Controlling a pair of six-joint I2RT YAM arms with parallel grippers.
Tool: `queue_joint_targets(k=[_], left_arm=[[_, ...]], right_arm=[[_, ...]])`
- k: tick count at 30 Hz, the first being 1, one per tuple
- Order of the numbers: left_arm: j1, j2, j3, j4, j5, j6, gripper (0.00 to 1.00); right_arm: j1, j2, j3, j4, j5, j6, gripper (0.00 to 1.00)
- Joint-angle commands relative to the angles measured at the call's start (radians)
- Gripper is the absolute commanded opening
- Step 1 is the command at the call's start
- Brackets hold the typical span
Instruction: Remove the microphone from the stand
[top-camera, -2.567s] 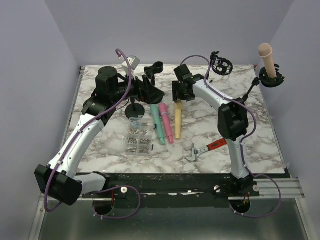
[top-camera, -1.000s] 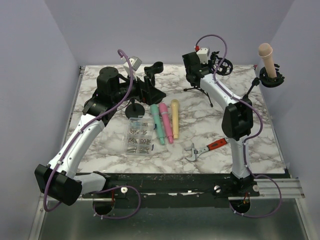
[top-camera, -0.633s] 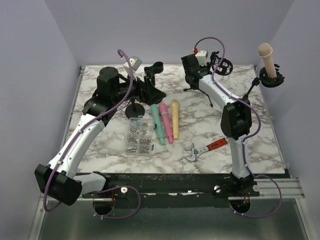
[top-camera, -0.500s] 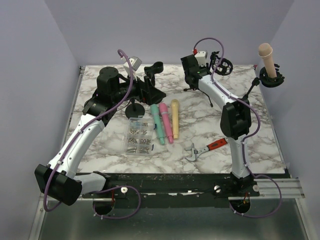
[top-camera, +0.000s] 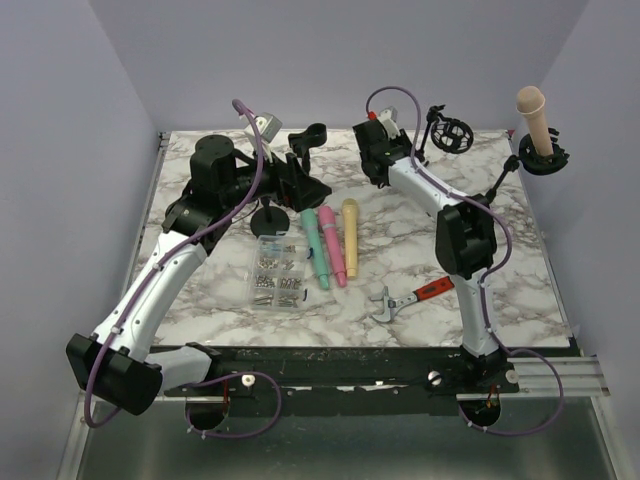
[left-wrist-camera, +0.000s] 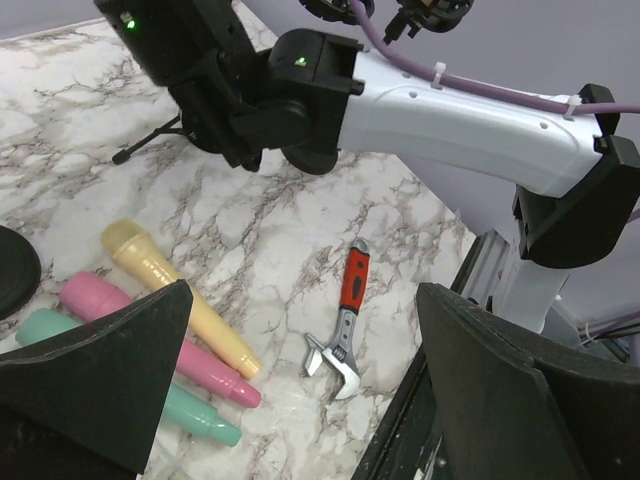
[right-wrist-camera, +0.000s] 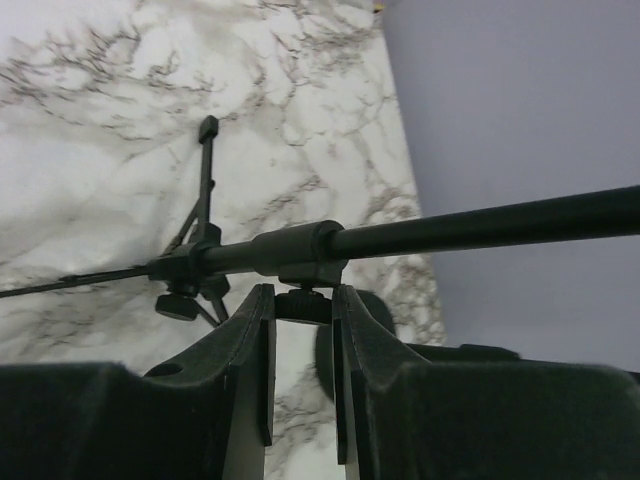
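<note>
Black stand (right-wrist-camera: 420, 232), clamped at its joint in right end effector (right-wrist-camera: 303, 302); left end effector (left-wrist-camera: 302, 300) wide apart.

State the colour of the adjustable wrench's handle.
Red. The wrench handle shows best in the left wrist view.

White-and-grey marble table (top-camera: 530, 280) enclosed on three sides by plain lavender walls (top-camera: 330, 60); soft, even light, faint shadows; black rail (top-camera: 340, 362) along its near edge; grey metal sheet (top-camera: 350, 440) below.
</note>
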Motion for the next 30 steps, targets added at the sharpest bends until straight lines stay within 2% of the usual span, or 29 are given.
queue_joint_targets(k=[1, 10, 14, 18, 21, 25, 30], left_arm=[[-0.017, -0.026, -0.005, 0.015, 0.006, 0.012, 0.99], [-0.025, -0.039, -0.006, 0.013, -0.001, 0.020, 0.99], [-0.025, -0.039, -0.007, 0.011, -0.004, 0.023, 0.99], [-0.025, -0.034, -0.005, 0.009, -0.003, 0.023, 0.99], [-0.026, -0.031, -0.005, 0.009, -0.002, 0.023, 0.99], [-0.025, -0.027, -0.005, 0.009, -0.003, 0.023, 0.98], [-0.025, -0.020, -0.006, 0.009, -0.002, 0.022, 0.99]], right_arm=[[0.023, 0.038, -0.116, 0.112, 0.156, -0.341, 0.01], [0.042, 0.025, -0.156, 0.191, 0.103, -0.454, 0.03], [0.044, 0.024, -0.132, 0.179, 0.105, -0.431, 0.14], [0.051, -0.009, -0.091, 0.102, 0.062, -0.319, 0.36], [0.051, -0.043, -0.070, 0.058, 0.054, -0.229, 0.45], [0.051, -0.082, -0.035, -0.050, -0.024, -0.045, 0.62], [0.051, -0.118, -0.062, -0.069, -0.064, 0.193, 0.67]])
